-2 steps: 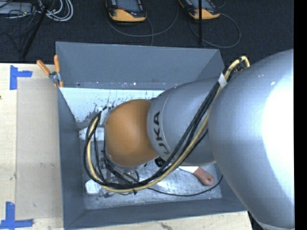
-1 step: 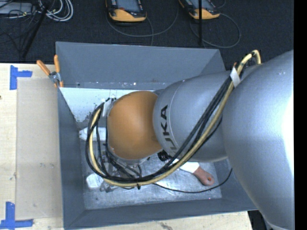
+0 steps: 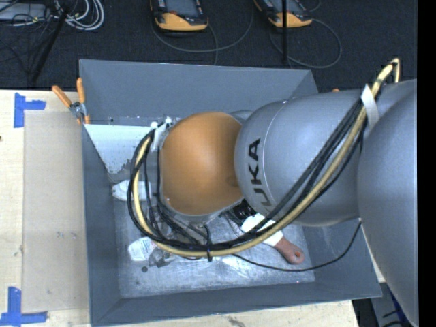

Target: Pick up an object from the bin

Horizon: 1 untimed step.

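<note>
A reddish-brown handle [image 3: 291, 251] sticks out from under the arm at the bin's front right, with a white piece [image 3: 271, 239] joined to its upper end. A small white crumpled thing [image 3: 140, 249] lies at the front left of the bin floor. Another white thing [image 3: 120, 191] rests against the left wall, partly hidden. A crinkled clear wrapper [image 3: 235, 265] lies along the front of the floor.
The arm reaches in from the right, and its orange cover and looped cables hang over the middle of the bin, hiding whatever lies beneath. A narrow band of floor shows along the left and front walls.
</note>
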Available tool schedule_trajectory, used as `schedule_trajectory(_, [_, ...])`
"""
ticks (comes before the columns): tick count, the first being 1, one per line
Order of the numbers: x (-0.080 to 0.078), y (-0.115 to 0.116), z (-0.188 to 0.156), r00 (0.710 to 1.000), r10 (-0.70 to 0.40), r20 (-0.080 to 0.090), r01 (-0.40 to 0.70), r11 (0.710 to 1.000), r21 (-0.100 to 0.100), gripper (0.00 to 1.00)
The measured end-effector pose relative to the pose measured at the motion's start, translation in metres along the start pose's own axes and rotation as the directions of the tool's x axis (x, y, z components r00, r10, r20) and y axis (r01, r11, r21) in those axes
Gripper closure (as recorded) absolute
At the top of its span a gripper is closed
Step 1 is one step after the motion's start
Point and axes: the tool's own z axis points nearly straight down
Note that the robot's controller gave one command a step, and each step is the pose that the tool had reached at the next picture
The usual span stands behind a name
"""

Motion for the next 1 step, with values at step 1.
schedule_trajectory(1, [-0.0046,-0.0005,-0.0454,1.000,0.014,0.010,-0.014,1.000,-0.002,1.00])
